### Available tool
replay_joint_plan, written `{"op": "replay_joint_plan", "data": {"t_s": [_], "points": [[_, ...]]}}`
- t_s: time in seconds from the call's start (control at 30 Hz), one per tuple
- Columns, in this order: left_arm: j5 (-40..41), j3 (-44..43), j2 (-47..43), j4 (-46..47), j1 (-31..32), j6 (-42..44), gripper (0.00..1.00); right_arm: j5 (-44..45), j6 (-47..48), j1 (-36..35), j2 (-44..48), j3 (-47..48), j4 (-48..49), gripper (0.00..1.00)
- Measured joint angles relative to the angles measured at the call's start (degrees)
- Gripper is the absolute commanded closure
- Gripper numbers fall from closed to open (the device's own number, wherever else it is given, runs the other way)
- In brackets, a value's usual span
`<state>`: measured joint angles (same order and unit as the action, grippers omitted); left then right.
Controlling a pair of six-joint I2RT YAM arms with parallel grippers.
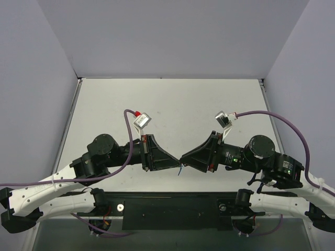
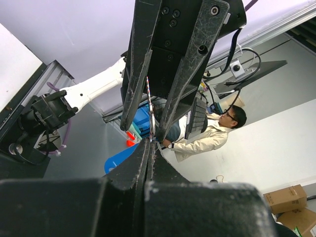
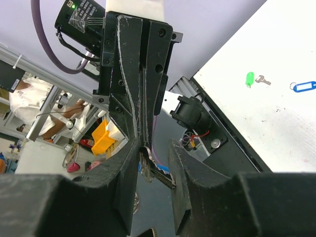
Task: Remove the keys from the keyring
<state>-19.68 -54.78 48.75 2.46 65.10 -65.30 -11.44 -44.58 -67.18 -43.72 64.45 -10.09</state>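
From above, your left gripper point(image 1: 176, 164) and right gripper point(image 1: 183, 158) meet tip to tip, with the blue-tagged metal keyring point(image 1: 179, 170) dangling just beneath. The left wrist view shows the left fingers point(image 2: 139, 164) pressed together, apparently anchoring it. The right wrist view shows the right jaws apart around the tiny flat silver key point(image 3: 146, 171), placed to pull.

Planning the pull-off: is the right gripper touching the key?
Cannot tell. The right wrist view shows the key between the right gripper's parted jaws, overlapping one jaw's edge; neither contact nor gap is plain.
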Motion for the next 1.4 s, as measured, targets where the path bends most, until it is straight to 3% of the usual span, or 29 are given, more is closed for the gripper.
{"op": "replay_joint_plan", "data": {"t_s": [0.43,0.63,1.07,1.4], "points": [[0.4,-1.5,0.0,-2.4,0.0,1.3,1.00,-1.0,-0.4,0.0,0.8,-0.3,0.0,0.81],[1.1,-1.7,0.1,-2.7,0.0,1.5,1.00,-1.2,-0.5,0.0,1.8,-1.0,0.1,1.00],[3.9,-2.4,1.9,-0.7,0.2,1.5,1.00,0.5,-0.9,0.0,2.1,-1.2,1.9,1.00],[17.7,-1.7,3.0,6.8,4.2,1.6,1.00,8.1,-2.7,0.0,3.5,-2.6,7.4,1.00]]}}
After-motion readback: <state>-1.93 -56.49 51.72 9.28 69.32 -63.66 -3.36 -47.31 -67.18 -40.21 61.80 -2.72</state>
